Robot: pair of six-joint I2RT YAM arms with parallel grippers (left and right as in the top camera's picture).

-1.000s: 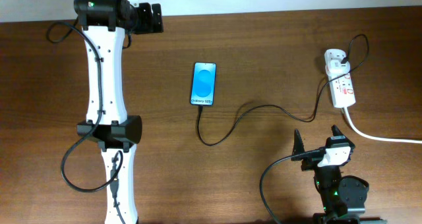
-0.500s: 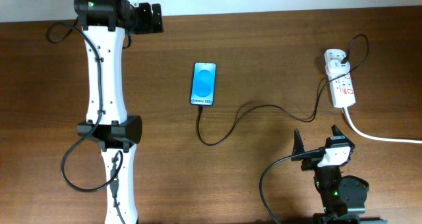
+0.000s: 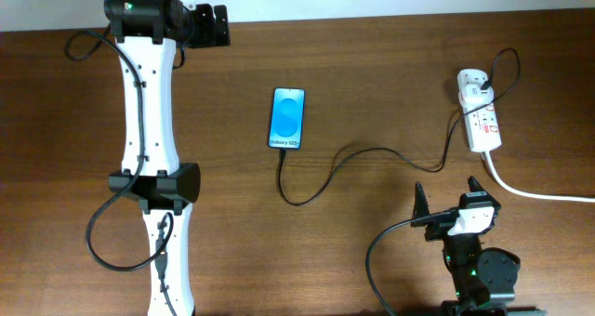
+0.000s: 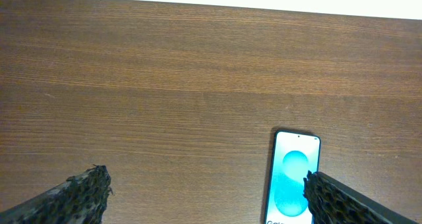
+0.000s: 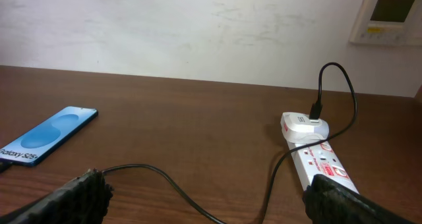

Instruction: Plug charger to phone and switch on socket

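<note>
The phone (image 3: 287, 118) lies flat mid-table, blue screen up with "Galaxy S25" text; it also shows in the left wrist view (image 4: 293, 176) and right wrist view (image 5: 47, 135). The charger cable (image 3: 346, 158) runs from the phone's near end, where its plug sits, in a loop to a white adapter on the socket (image 3: 480, 117), also in the right wrist view (image 5: 321, 161). My left gripper (image 3: 217, 24) is open at the far left, away from the phone (image 4: 204, 194). My right gripper (image 3: 446, 195) is open near the front edge, short of the socket (image 5: 204, 197).
The socket's thick white cord (image 3: 535, 190) runs off the right edge. A white wall and a wall panel (image 5: 390, 14) stand behind the table. The left arm's white links (image 3: 149, 121) stretch along the table's left side.
</note>
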